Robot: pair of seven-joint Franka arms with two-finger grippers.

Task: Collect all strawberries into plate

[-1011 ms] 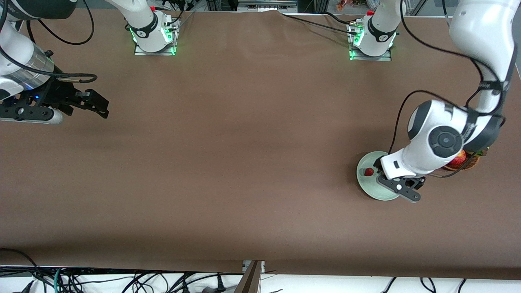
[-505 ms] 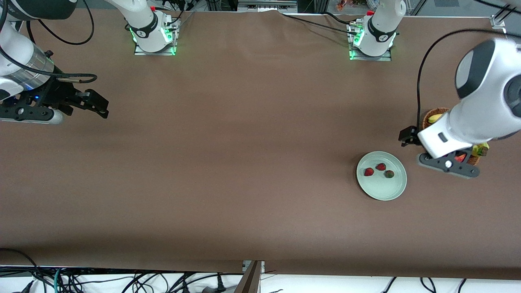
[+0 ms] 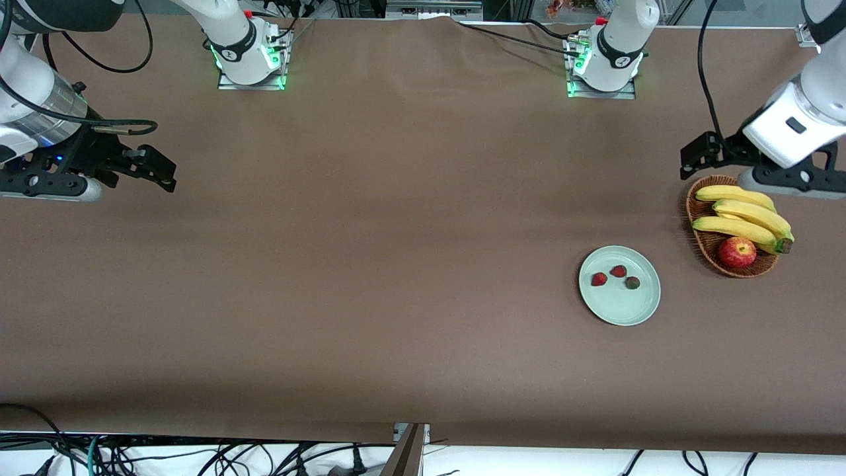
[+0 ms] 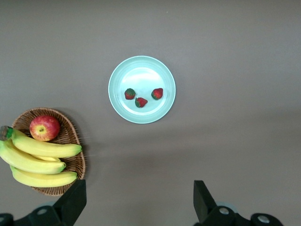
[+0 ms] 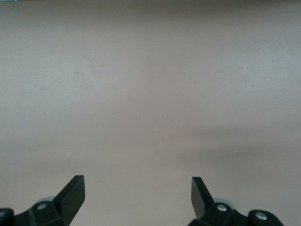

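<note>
Strawberries (image 3: 618, 271) inside plate (image 3: 621, 311) rim, hands wide

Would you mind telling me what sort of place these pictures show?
Most likely a robotics lab bench: two arm bases bolted to a table under a brown cloth, loose cables along its edge, and staged props, namely a plate of strawberries and a fruit basket.
</note>
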